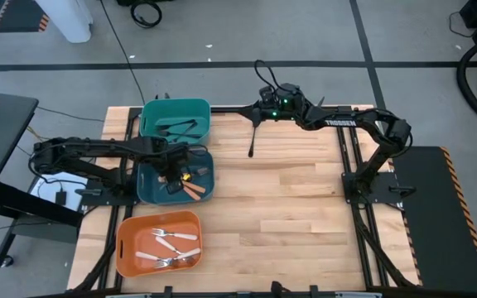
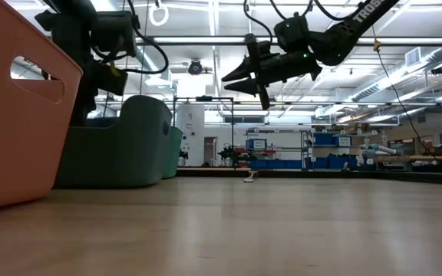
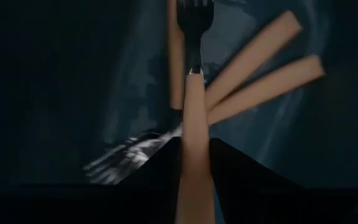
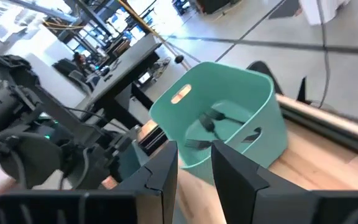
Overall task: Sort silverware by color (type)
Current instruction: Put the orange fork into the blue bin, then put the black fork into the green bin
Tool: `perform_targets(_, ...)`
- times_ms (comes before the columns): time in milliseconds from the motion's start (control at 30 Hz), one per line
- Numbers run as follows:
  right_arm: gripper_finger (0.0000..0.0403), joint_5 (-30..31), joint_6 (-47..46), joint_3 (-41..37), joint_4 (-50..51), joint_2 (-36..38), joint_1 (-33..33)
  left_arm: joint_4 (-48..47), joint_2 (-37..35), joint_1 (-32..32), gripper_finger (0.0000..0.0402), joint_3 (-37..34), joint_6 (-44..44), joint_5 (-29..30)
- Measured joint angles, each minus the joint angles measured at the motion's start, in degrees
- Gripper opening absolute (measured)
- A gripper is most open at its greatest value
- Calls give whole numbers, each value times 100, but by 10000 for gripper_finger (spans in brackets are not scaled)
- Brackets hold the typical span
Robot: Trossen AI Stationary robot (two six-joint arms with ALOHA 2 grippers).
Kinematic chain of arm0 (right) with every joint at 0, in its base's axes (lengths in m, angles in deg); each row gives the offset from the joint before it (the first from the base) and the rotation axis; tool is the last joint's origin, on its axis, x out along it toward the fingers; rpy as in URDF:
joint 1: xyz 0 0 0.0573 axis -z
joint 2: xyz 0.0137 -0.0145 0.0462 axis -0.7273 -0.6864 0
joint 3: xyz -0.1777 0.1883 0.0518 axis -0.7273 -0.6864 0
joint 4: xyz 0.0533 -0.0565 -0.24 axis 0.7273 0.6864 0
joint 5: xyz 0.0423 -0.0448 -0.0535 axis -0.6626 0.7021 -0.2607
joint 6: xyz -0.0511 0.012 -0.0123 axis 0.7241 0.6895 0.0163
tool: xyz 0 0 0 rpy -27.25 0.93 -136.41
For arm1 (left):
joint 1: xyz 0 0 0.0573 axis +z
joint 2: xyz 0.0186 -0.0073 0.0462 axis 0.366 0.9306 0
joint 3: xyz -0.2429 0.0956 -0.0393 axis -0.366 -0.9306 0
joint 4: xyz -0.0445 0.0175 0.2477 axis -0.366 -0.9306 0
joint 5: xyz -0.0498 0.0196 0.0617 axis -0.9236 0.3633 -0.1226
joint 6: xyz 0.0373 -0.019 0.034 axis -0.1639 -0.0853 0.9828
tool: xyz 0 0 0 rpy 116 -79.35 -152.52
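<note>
My left gripper points down into the dark teal bin, shut on a fork with a tan handle and a metal head. More tan-handled pieces lie on that bin's floor. My right gripper hangs open and nearly level above the table's far edge, facing the light teal bin, which holds black utensils. A black utensil lies flat on the table just below it. The orange bin holds cream-handled forks. My left gripper pinches the fork's tan handle between its two fingers, coming from above. The handle lies roughly level between the fingers, and the metal head points along the bin's floor. Whether the head touches the floor I cannot tell.
The three bins stand in a row along the table's left side. The bare wooden tabletop spreads over the middle and right. A black mat lies beyond the table's right edge.
</note>
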Motion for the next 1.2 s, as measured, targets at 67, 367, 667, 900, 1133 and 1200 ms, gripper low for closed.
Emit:
perform_targets(67,108,76,109,0,5,0,-37,-30,0,0,94,0,-18,-285)
perform_targets(367,144,164,248,0,1074,2,-140,-44,66,-188,127,2,-491,-751)
perform_targets(667,152,987,-443,402,2245,2,4,-128,70,164,130,614,-739,-732)
perform_targets(900,152,1593,106,1156,3534,13,120,-80,70,424,130,1670,-292,-595)
perform_targets(1133,152,1853,-638,1174,4238,-188,398,326,70,450,130,2549,96,135)
perform_targets(1200,152,1674,-922,1182,4308,-407,425,770,68,450,130,2658,155,320)
